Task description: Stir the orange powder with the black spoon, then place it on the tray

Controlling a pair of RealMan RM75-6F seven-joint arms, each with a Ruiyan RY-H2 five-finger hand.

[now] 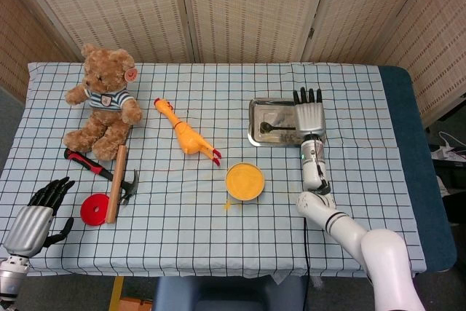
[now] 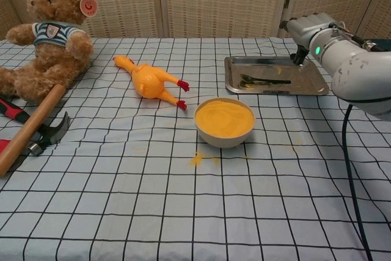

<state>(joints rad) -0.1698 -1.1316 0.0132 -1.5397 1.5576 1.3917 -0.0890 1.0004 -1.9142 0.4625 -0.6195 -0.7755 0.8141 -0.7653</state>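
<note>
A white bowl (image 1: 245, 181) (image 2: 224, 120) full of orange powder stands at the table's middle front. Behind it on the right is a metal tray (image 1: 256, 138) (image 2: 232, 85), and the black spoon (image 1: 277, 129) (image 2: 264, 81) lies flat inside it. My right hand (image 1: 309, 114) hovers over the tray's right end with its fingers stretched out and apart, holding nothing. The chest view shows mainly its wrist (image 2: 308, 32). My left hand (image 1: 38, 213) hangs at the table's front left corner, fingers apart and empty.
A little orange powder (image 1: 227, 205) (image 2: 197, 159) is spilled in front of the bowl. A yellow rubber chicken (image 1: 187, 135) (image 2: 149, 80) lies left of the tray. A teddy bear (image 1: 102, 103), a hammer (image 1: 115, 180) and a red disc (image 1: 93, 209) fill the left side.
</note>
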